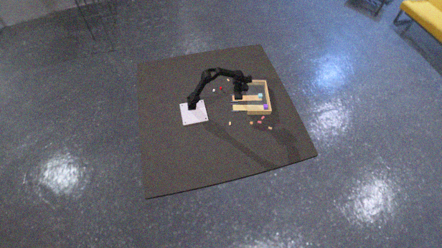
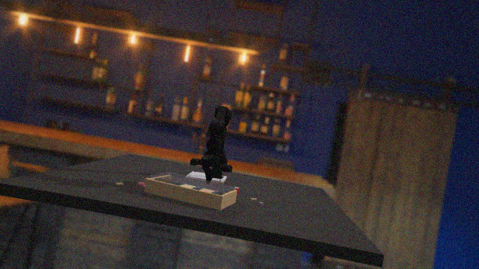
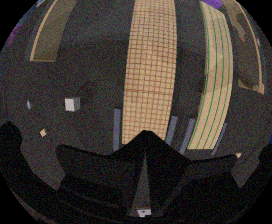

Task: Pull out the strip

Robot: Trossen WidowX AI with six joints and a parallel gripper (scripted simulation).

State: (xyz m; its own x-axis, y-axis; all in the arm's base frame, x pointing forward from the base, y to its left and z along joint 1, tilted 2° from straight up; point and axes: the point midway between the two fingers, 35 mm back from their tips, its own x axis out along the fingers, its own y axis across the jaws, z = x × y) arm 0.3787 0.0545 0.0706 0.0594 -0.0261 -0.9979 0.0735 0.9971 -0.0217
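blue-grey floor (image 1: pixel 341 143), glossy | yellow sofa (image 1: pixel 423 12) | blue wall (image 2: pixel 396 27) | lit bulbs (image 2: pixel 243 57) above bottle shelves (image 2: pixel 175 121)

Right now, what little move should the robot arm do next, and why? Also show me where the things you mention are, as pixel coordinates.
Probably lower the gripper (image 1: pixel 238 97) (image 2: pixel 209 179) (image 3: pixel 147 135) slightly onto the checked strip (image 1: pixel 248 97) (image 3: pixel 149 70), ready to drag it. The fingers are shut over its near end, and the light blue block (image 1: pixel 260 95) sits at its far end, though I can't see a label.

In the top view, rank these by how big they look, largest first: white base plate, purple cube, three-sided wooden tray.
1. Three-sided wooden tray
2. White base plate
3. Purple cube
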